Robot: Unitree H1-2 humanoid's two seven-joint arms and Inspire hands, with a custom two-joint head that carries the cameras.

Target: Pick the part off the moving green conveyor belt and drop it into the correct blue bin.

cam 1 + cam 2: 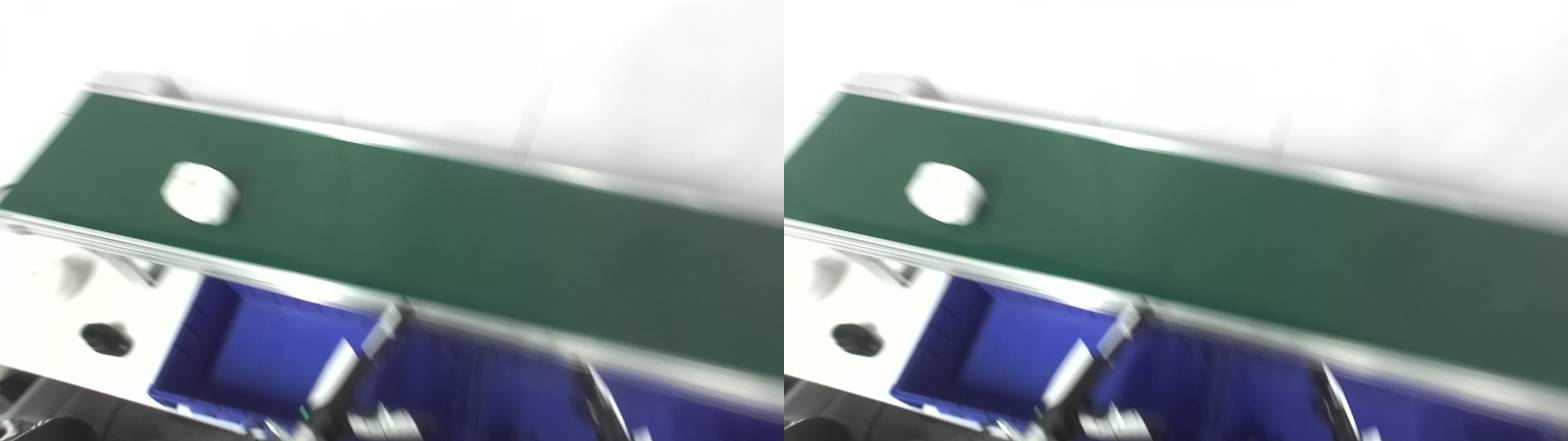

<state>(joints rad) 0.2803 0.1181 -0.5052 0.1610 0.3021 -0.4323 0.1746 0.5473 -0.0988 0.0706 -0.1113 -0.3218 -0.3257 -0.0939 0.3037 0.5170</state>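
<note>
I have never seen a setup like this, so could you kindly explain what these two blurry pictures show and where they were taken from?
Both pictures come from two cameras side by side on a humanoid robot's head, so they show one scene from slightly different spots. The blur hides fine detail. A green conveyor belt with metal edges crosses the view. One pale round part lies on it toward the left end, untouched. Below the belt sit blue bins. A dark round object rests on the white table to the left. At the bottom edge, the left hand and right hand rise over the bins; whether they are open is unclear, but neither appears to hold anything.
</note>
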